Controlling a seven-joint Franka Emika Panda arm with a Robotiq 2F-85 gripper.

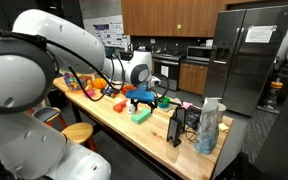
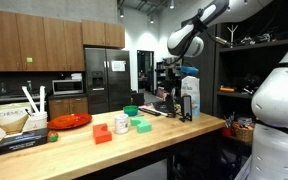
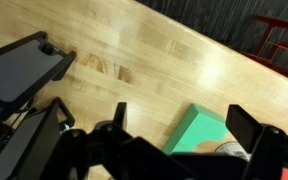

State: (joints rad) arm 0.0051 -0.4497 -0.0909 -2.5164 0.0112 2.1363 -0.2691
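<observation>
My gripper (image 3: 179, 118) is open and empty. It hangs above the wooden table (image 3: 154, 50). In the wrist view a green block (image 3: 199, 130) lies on the wood between and just under the two black fingers, nearer the right one. A pale rounded object (image 3: 234, 150) shows partly behind the jaws beside the block. In both exterior views the gripper (image 1: 142, 95) (image 2: 168, 68) is over the middle of the table, well above the green block (image 1: 141, 116) (image 2: 121, 125). A red block (image 1: 119, 104) (image 2: 102, 133) and a white mug (image 2: 121, 121) sit nearby.
A red plate (image 1: 122, 90) (image 2: 71, 121) and a green bowl (image 1: 164, 100) (image 2: 131, 110) stand on the table. A tall bag (image 1: 211, 125) (image 2: 189, 97) and a black device (image 1: 179, 125) stand at one end, a Chemex box (image 2: 14, 122) at the other. Black flat items (image 3: 14, 70) lie left.
</observation>
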